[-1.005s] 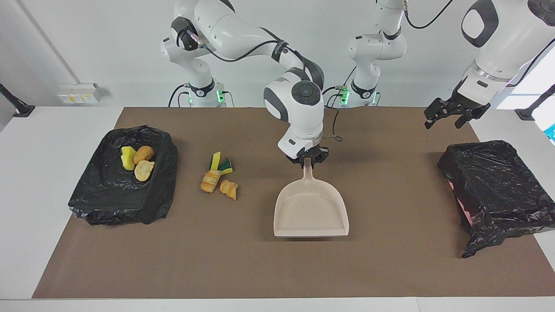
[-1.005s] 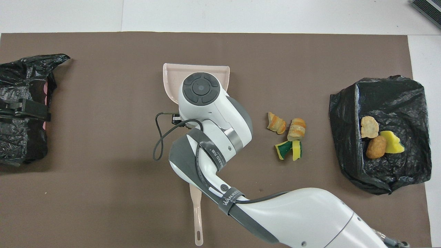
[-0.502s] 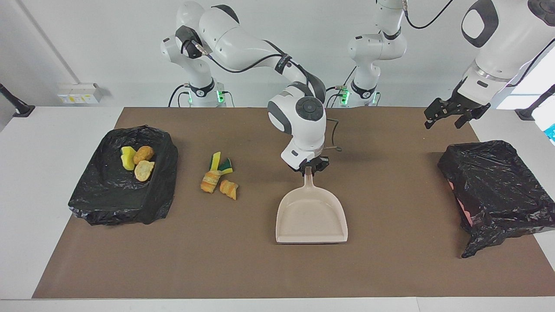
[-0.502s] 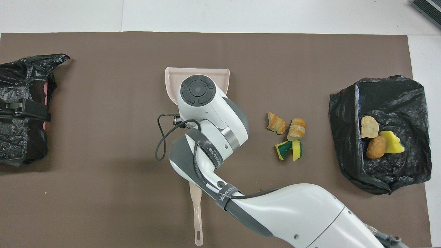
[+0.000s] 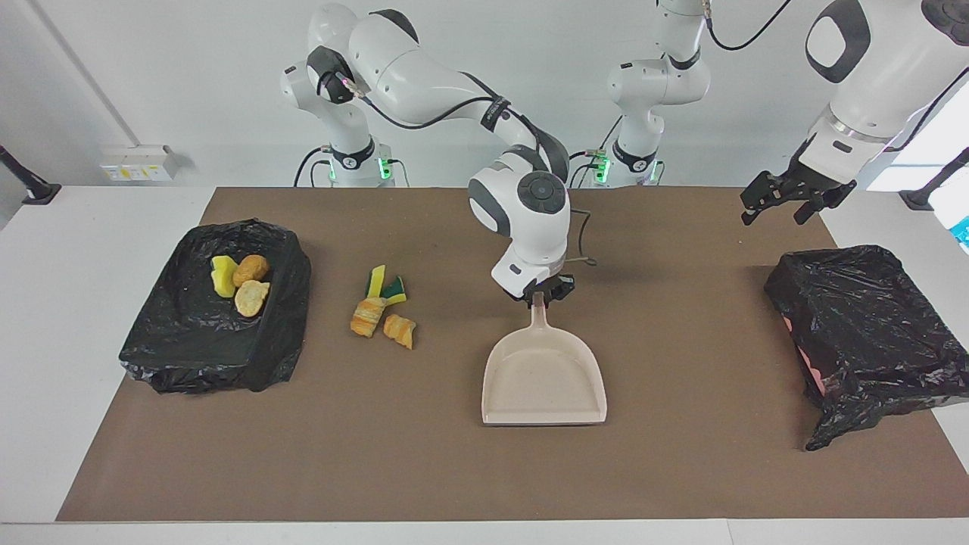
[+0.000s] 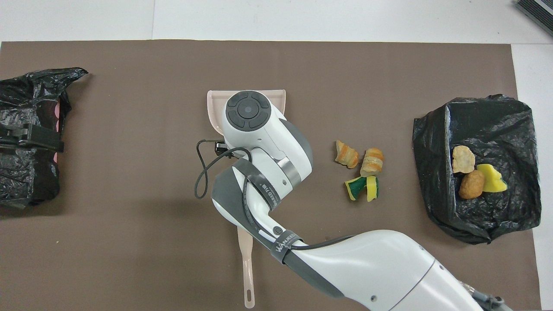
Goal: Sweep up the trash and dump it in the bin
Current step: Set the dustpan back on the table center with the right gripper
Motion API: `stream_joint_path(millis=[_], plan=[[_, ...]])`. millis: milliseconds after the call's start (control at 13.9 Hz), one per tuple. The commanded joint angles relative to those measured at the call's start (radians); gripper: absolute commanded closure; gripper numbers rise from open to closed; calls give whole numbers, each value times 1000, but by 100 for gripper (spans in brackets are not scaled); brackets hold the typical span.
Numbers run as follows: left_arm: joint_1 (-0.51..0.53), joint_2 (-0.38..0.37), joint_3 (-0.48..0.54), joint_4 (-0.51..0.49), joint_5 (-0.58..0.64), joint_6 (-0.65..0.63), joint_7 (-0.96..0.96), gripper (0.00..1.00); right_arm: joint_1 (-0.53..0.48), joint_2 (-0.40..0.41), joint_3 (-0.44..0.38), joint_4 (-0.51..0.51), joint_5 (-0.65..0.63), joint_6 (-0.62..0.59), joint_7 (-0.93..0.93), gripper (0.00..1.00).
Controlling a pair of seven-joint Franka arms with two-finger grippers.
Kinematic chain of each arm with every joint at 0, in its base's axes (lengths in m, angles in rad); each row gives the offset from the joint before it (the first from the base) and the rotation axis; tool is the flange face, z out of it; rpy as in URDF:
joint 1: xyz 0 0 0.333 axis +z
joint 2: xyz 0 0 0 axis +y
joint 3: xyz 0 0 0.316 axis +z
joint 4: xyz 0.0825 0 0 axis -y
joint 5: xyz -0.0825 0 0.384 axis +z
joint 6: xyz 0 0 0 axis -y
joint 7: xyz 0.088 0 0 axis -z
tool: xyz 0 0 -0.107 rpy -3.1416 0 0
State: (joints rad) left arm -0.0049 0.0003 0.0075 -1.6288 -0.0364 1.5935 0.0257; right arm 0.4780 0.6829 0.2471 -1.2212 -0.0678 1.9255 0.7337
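Note:
My right gripper is shut on the handle of the beige dustpan, whose pan lies low on the brown mat, mouth away from the robots. In the overhead view the arm covers most of the dustpan. Loose trash lies toward the right arm's end: two croissant pieces and yellow-green sponge bits. The bag-lined bin holds a yellow sponge bit and two bread pieces. My left gripper waits open in the air.
A brush's beige handle sticks out from under the right arm, nearer to the robots; its bristles are hidden. A second black-bagged bin stands at the left arm's end, below the left gripper.
My right gripper has lowered the dustpan a little toward the mat. The left arm, the trash and the bins have not moved.

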Motion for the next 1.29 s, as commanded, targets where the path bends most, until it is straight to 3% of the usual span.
stream_joint_path(millis=[0, 287, 574, 789, 933, 1220], plan=[[8, 6, -6, 17, 12, -23, -9, 0, -7, -92, 4, -32, 5, -63, -10, 0], [2, 6, -6, 17, 12, -27, -9, 0, -22, -273, 6, -128, 57, -193, -56, 0], [-12, 1, -14, -3, 10, -4, 2, 0, 25, -456, 11, -354, 100, -212, -51, 0], [-81, 10, -17, -97, 6, 213, -10, 0, 57, -563, 12, -536, 209, -122, -68, 0], [-125, 30, -17, -134, 6, 285, -15, 0, 103, -615, 12, -680, 232, -24, -67, 0], [-239, 156, -15, -144, 6, 446, -61, 0, 235, -579, 12, -860, 247, 206, -22, 0]])
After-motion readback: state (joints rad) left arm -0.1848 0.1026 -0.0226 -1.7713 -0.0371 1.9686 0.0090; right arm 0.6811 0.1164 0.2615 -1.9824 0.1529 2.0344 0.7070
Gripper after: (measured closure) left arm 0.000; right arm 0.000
